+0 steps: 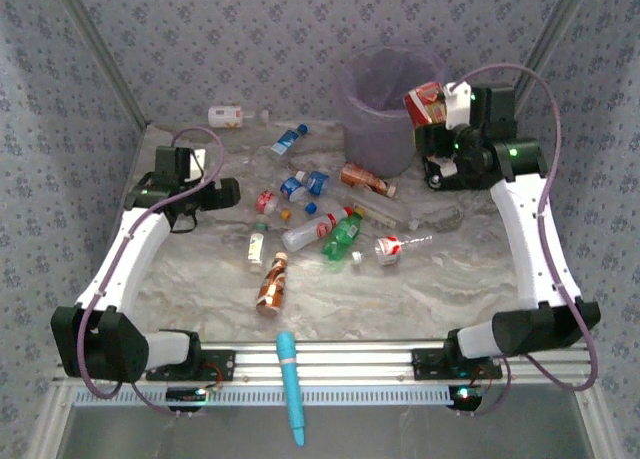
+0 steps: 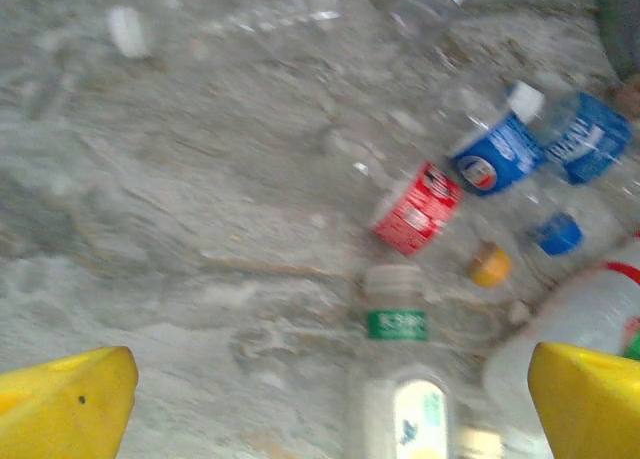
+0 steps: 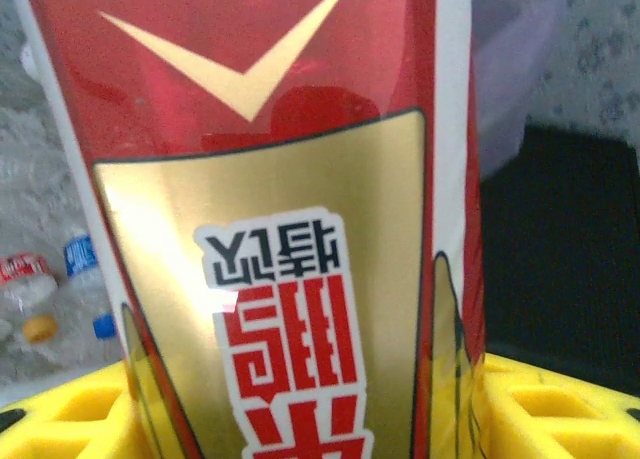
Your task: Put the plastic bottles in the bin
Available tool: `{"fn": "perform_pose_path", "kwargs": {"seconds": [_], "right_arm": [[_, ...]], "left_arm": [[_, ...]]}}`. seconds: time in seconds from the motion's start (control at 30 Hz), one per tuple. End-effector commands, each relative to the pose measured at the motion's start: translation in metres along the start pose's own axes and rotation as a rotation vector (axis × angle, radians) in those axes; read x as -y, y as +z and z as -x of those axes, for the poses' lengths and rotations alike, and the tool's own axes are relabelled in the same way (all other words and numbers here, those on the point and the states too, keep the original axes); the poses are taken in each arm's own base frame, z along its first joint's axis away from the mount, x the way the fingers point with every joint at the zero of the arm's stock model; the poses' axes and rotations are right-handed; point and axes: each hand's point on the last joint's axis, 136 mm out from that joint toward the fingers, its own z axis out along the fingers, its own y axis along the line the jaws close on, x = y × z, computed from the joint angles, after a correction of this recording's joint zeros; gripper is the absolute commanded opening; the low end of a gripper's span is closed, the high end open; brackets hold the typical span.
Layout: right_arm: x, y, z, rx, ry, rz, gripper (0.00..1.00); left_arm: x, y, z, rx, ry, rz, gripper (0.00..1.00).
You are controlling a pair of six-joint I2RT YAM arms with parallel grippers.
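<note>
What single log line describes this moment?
right jaws: shut on red bottle | position: beside bin | left jaws: open over loose bottles

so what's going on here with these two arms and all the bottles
The right gripper holds a red and gold labelled plastic bottle up by the rim of the round translucent pale-purple bin; it has not yet been dropped in. The left gripper hovers open and holds nothing, above roughly a dozen loose plastic bottles that lie across the marbled table.

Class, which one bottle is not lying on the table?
The red-and-gold bottle, held up in the right gripper by the bin; the rest lie on the table.
</note>
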Motion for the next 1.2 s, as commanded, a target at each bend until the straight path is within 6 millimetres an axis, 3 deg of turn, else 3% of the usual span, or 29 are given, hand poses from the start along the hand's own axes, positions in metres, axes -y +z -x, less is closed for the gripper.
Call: {"fn": "perform_pose_path", "kwargs": {"seconds": [0.0,0.23,0.33,0.47,0.63,0.83,1.17], "right_arm": [[-0.002,0.022,0.023,0.011,0.018,-0.003,0.54],[-0.004,0.083,0.087,0.078,-0.013,0.01,0.54],[-0.003,0.11,0.103,0.1,0.01,0.027,0.54],[0.004,0.154,0.106,0.109,0.037,0.017,0.53],[0.01,0.188,0.094,0.096,0.034,-0.02,0.52],[0.007,0.196,0.067,-0.004,0.016,-0.018,0.52],[0.002,0.167,0.026,-0.17,0.002,-0.037,0.52]], "left_arm": [[0.023,-0.009,-0.029,-0.055,-0.063,-0.095,0.99],[0.029,-0.002,-0.085,-0.14,-0.042,-0.066,1.0],[0.025,0.002,-0.1,-0.156,-0.056,-0.048,0.99],[0.018,0.007,-0.109,-0.162,-0.044,-0.005,0.99],[0.013,0.011,-0.113,-0.172,-0.028,0.033,0.99],[0.012,0.016,-0.118,-0.195,-0.022,0.042,0.99],[0.018,0.021,-0.107,-0.171,-0.02,0.024,0.99]]}}
